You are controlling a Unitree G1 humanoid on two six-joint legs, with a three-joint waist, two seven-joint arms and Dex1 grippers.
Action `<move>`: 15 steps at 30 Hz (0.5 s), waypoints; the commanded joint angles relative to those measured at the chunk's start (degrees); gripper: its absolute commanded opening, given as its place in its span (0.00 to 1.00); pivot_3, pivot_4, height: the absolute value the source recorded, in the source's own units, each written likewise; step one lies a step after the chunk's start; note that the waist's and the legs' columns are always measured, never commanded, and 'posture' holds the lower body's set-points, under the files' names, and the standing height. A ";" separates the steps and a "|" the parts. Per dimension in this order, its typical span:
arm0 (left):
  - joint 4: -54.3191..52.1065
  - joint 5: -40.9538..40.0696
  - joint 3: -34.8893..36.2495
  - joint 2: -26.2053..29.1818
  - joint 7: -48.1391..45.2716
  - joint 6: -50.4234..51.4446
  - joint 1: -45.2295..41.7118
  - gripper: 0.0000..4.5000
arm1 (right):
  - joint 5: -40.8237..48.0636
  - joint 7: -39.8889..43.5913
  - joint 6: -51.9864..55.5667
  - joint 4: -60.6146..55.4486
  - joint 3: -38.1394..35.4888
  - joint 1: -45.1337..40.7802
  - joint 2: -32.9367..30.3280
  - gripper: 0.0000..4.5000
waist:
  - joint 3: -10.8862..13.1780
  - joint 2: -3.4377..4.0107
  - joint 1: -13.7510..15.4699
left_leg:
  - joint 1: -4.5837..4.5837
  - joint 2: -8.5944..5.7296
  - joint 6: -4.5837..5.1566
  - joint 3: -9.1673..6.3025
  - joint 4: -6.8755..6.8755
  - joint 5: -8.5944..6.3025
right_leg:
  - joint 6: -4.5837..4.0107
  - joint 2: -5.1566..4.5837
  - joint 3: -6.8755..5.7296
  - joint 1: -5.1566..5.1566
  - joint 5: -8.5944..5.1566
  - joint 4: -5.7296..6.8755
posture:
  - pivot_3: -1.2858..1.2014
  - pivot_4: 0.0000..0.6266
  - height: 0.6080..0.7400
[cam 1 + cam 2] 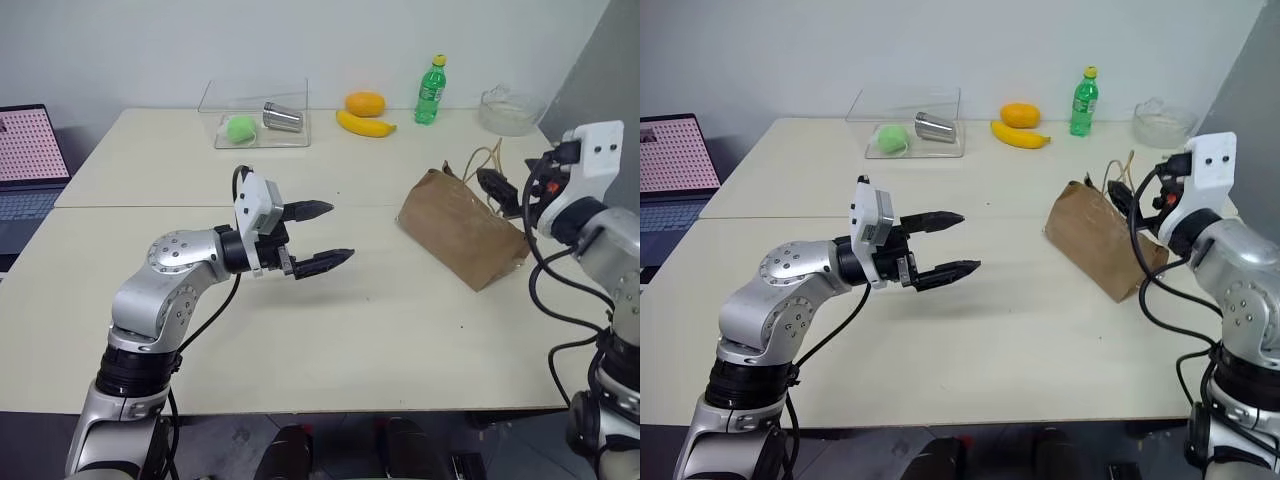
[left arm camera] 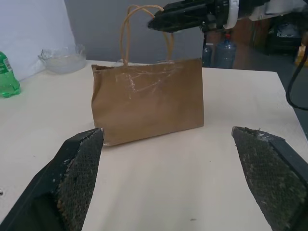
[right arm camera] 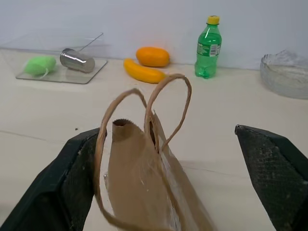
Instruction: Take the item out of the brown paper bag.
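Both hands [image 1: 322, 236] [image 1: 497, 188] open; right apparently beside the brown paper bag [image 1: 462, 238].

Head stereo pair looks fwd and down from above over the worktop [image 1: 330, 340], both eyes sharing the same scene w/ slight sideways offset. Left wrist cam sits low, close, facing the broad side of the brown paper bag [image 2: 147, 98]. Right wrist cam close behind the bag's handles, facing the far wall; both wrist views share the bag.
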 commanded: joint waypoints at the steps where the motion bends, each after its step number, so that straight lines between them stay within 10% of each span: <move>1: -0.31 -0.02 0.33 0.08 -0.21 -1.19 -1.17 1.00 | 1.22 0.41 2.15 2.64 -1.38 -4.39 -1.63 0.80 | 0.01 0.00 -0.01 | -0.01 0.00 0.00 0.00 0.00 0.00 | 0.00 0.00 0.00 0.00 0.00 0.00 | 0.52 0.24 1.00; 10: -0.21 0.17 0.30 0.51 -0.75 -1.42 -1.11 1.00 | 1.50 4.09 6.25 9.10 1.05 -8.92 -5.11 0.04 | 0.01 0.00 0.00 | -0.03 0.00 0.01 0.01 0.00 0.00 | 0.00 0.00 0.00 -0.02 0.00 -0.01 | 0.52 0.24 1.00; 15: -0.07 0.49 0.36 1.28 -1.52 -1.67 -0.21 1.00 | -1.07 9.42 2.48 11.52 6.57 -9.92 -9.88 0.01 | 0.02 0.01 -0.04 | -0.03 0.00 0.01 0.03 0.00 0.00 | 0.00 0.00 0.00 -0.03 0.00 -0.01 | 0.52 0.24 1.00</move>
